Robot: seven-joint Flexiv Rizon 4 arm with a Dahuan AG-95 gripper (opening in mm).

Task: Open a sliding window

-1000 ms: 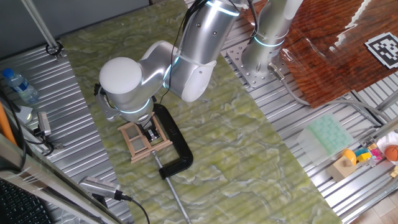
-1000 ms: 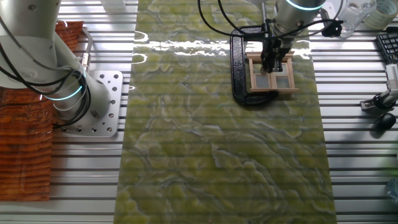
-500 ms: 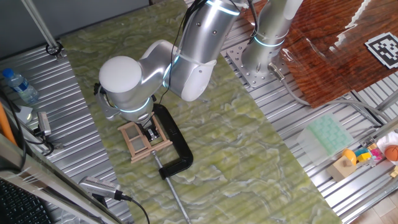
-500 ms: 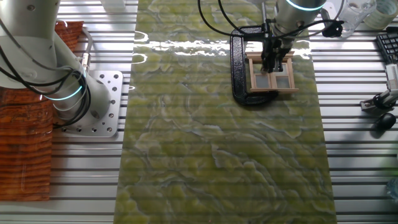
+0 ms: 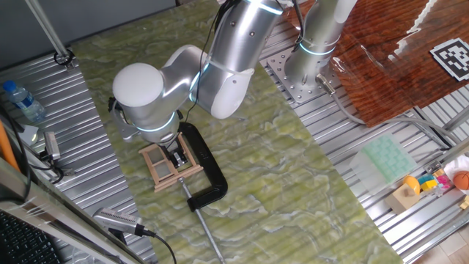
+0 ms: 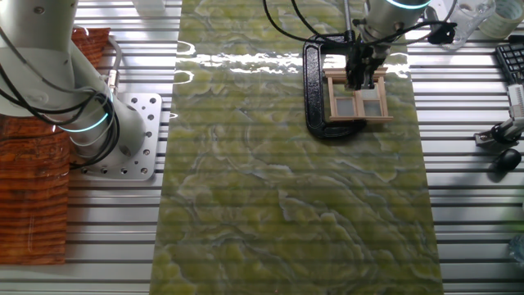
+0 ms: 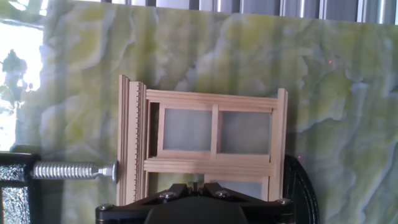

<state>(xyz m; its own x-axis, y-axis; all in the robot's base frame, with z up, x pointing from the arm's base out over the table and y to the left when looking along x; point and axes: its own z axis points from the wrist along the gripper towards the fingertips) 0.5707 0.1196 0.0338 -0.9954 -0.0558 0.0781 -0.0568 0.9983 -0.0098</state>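
Slightly shifted since 0.5 s ago, the arm's white elbow joint sits a little further left and higher, while the sliding window [image 5: 169,165] lies where it was on the green marbled mat [image 5: 293,183]. At left in the hand view, the black C-clamp [image 7: 15,186] presses its threaded screw [image 7: 74,170] against the window's left frame edge. Lying flat, the window shows 2 upper panes, with a sash bar below them. The gripper [image 5: 176,157] stands over the window's middle; its fingers are closed.
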